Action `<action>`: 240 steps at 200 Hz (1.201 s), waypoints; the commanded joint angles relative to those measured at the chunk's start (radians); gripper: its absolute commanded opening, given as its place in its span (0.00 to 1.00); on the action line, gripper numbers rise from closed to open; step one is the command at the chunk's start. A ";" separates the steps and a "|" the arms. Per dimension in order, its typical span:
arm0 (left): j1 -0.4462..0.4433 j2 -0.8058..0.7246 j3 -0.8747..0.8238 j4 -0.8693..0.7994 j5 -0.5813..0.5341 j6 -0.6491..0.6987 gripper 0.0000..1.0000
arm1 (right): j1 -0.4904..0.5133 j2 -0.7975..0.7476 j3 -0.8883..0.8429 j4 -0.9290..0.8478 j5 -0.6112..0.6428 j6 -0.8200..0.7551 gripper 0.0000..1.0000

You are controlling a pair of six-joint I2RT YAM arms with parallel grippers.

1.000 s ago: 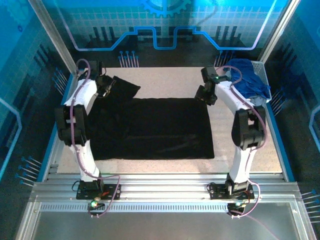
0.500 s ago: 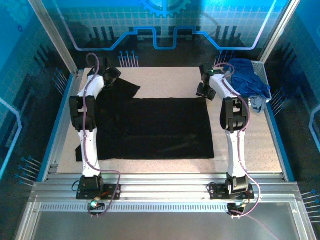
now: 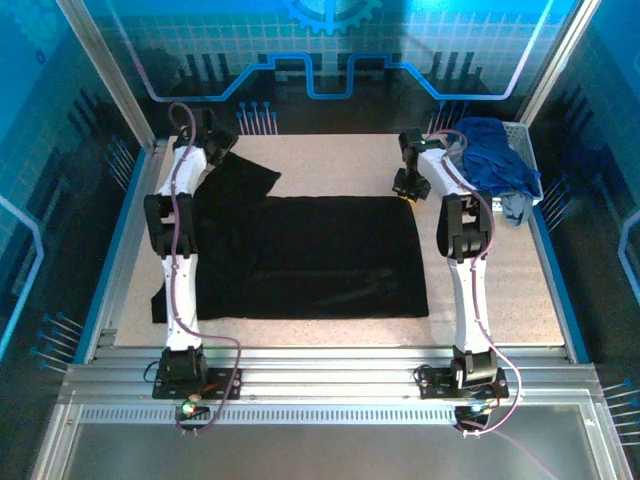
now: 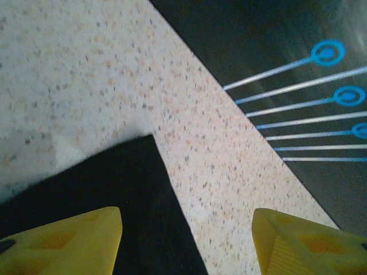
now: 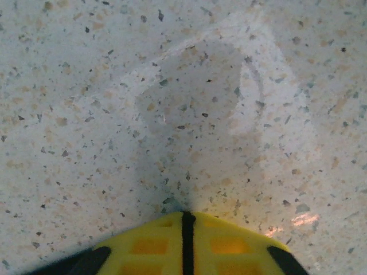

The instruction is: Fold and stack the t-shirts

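Note:
The black t-shirt (image 3: 310,255) lies spread flat on the table, its sleeve (image 3: 245,175) pointing to the far left. My left gripper (image 3: 220,150) hovers open over the far end of that sleeve. In the left wrist view its gripper (image 4: 186,213) straddles the edge of the black cloth (image 4: 114,183). My right gripper (image 3: 403,188) is at the shirt's far right corner and is shut. In the right wrist view the gripper (image 5: 184,215) shows only a thin dark seam; whether cloth is caught there I cannot tell. A royal blue t-shirt (image 3: 495,160) lies in the basket.
The white mesh basket (image 3: 528,150) stands at the far right corner, with pale grey-blue cloth (image 3: 515,208) hanging at its near side. Speckled tabletop (image 5: 172,86) lies bare beyond the right fingertips. A dark wall panel (image 4: 287,57) runs close behind the left gripper.
Both arms have stretched toward the far side. The left gripper moved to the sleeve's far end and opened wider. The right gripper closed at the shirt's far right corner.

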 commanded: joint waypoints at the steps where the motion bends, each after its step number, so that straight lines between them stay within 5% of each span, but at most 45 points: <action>1: 0.009 0.062 0.104 -0.095 -0.070 0.026 0.62 | -0.004 -0.003 0.006 -0.020 -0.014 -0.005 0.07; 33: 0.007 0.093 0.133 -0.158 -0.169 0.003 0.60 | 0.000 -0.028 -0.017 0.001 -0.038 -0.002 0.05; 123: -0.020 0.181 0.218 -0.388 -0.055 -0.135 0.59 | -0.007 -0.043 -0.020 0.030 -0.084 0.007 0.05; 206: -0.040 0.185 0.240 -0.768 -0.127 -0.094 0.37 | -0.013 -0.046 -0.034 0.049 -0.111 0.017 0.05; 240: -0.039 0.165 0.235 -0.710 -0.145 -0.065 0.04 | -0.014 -0.053 -0.052 0.060 -0.119 0.013 0.05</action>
